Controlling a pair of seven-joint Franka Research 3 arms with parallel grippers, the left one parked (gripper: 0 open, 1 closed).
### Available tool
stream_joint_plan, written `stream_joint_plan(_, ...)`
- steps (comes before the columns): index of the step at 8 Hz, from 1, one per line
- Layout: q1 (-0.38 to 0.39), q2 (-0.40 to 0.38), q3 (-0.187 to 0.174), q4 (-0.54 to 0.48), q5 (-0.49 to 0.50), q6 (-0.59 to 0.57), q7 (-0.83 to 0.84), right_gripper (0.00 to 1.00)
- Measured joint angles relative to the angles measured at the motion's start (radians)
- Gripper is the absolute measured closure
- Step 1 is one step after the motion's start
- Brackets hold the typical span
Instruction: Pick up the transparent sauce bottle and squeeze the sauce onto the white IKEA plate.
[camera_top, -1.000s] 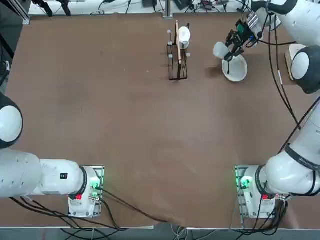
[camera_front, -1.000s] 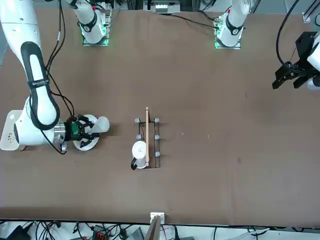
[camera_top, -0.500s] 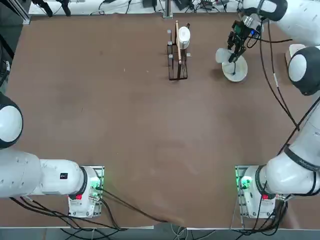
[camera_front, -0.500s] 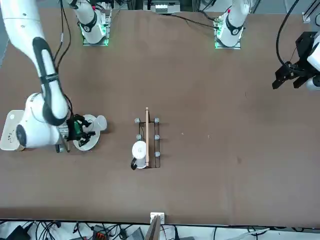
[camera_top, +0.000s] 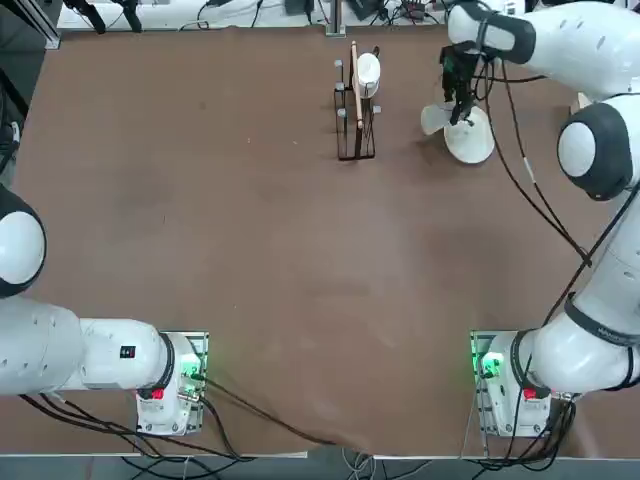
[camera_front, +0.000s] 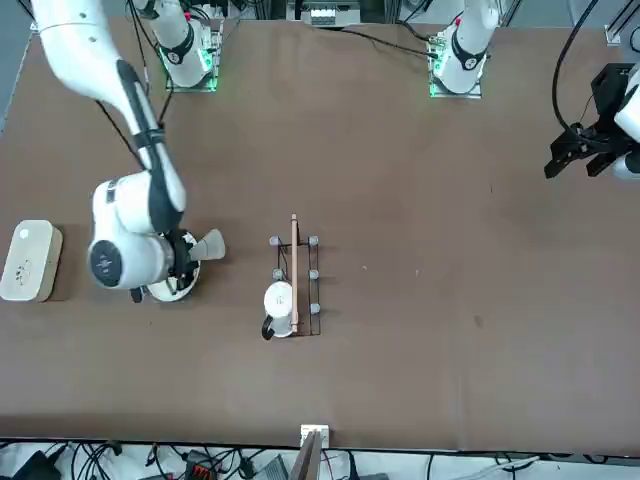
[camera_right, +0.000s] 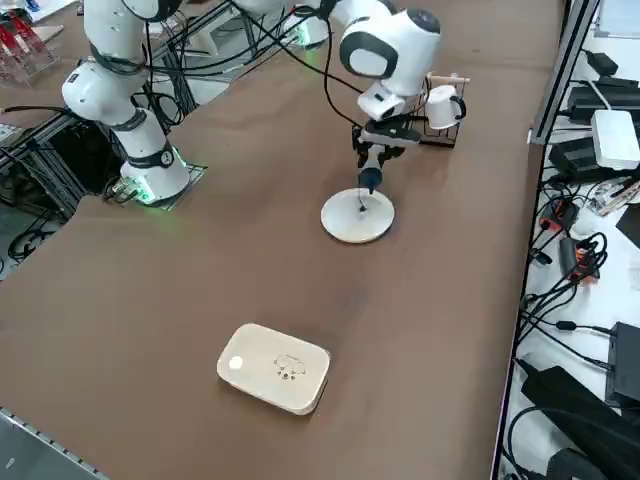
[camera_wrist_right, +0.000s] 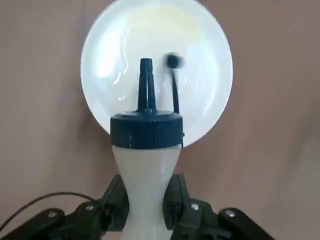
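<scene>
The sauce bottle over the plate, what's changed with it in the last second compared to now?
The right wrist turned somewhat, but the right claw still comes at the white IKEA plate from much the same side. It stays shut on the transparent sauce bottle, which has tipped so its blue nozzle points down over the plate. The plate, the wire rack and the white container stayed put.

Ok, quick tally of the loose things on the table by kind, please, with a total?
Squeeze bottles: 1, the transparent sauce bottle, gripped by the right gripper over the plate
Plates: 1, the white IKEA plate
Wire racks: 1, the rack
Cups: 1, the white cup in the rack
Rounded containers: 1, the cream container
Total: 5
</scene>
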Motion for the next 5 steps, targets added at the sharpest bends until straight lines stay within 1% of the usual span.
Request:
stream_joint_plan(3,0.066,-0.004,-0.001,0.015,-0.219,-0.015,0.153,0.63)
stream_joint_plan(5,0.113,-0.004,-0.002,0.024,-0.393,-0.05,0.252,0.63)
